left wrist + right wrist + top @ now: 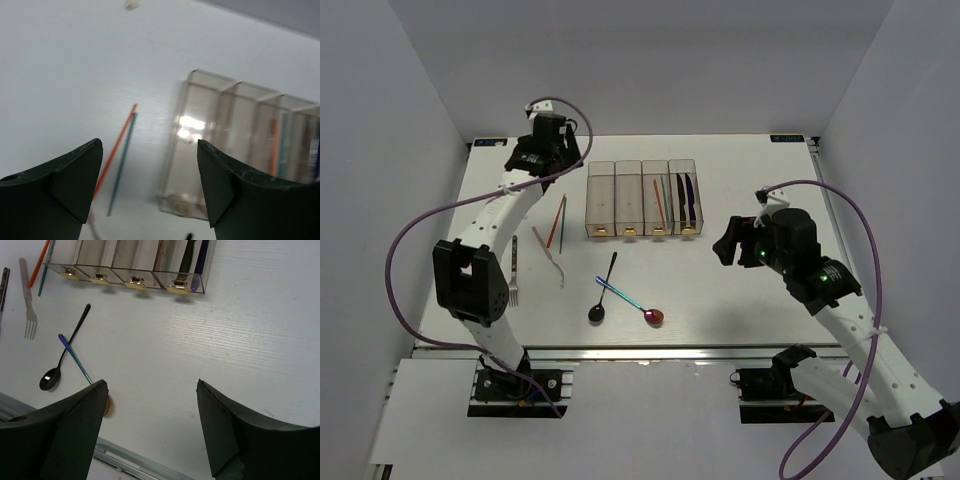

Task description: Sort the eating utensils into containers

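Left hand [149, 170]: wide, empty, near red and green chopsticks [116, 149]. Next, you lower, pinch, carry to containers [172, 150].

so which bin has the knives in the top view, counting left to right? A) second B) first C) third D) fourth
D: the black and blue knives lie in the rightmost bin, next to the third bin, which holds red and green chopsticks.
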You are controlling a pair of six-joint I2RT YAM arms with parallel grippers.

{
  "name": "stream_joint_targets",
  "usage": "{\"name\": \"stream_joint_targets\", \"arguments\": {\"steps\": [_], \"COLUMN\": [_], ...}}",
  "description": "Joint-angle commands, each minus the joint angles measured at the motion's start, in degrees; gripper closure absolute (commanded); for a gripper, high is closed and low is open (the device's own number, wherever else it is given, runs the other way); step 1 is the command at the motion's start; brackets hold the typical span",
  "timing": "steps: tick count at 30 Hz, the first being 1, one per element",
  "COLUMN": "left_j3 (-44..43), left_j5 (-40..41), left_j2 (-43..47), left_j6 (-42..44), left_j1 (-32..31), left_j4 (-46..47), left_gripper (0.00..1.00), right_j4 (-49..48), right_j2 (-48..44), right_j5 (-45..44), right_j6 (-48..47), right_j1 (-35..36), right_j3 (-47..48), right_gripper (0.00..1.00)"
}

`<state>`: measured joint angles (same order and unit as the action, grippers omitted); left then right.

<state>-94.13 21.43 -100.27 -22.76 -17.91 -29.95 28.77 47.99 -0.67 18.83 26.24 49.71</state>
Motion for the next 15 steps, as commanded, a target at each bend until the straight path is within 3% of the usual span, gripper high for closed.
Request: {"name": "stream_joint_targets", "arguments": {"steps": [1,5,11,15], "left_j3": [7.97,10.63,9.23,6.59], "left_j5": [-4.63,-10.79,-16.50,-15.28], "left_j2": [-1.16,-3.35,-9.58,-13.37], "left_j6": [5.97,7.21,8.09,8.00], "left_j1": [1.30,5.77,8.16,8.42], "left_j4": [-7.32,-4.41,-3.09,-4.32], "left_gripper": [0.16,0.40,0.53,0.53], "right_j4": [-2.85,-4.16,-4.34,-4.69], "right_j2": [-0.35,-0.26,0.00,0.35], "right_j5": [3.30,6.20,6.64,7.08], "right_j6": [-0.72,-0.55,-0.72,-0.55], "right_j1": [-0.13,-0.14,-0.05,-0.13], "right_j3": [-0.76,-2.07,-2.60,-2.95], "right_gripper": [0.23,0.23,0.23,0.23]}}
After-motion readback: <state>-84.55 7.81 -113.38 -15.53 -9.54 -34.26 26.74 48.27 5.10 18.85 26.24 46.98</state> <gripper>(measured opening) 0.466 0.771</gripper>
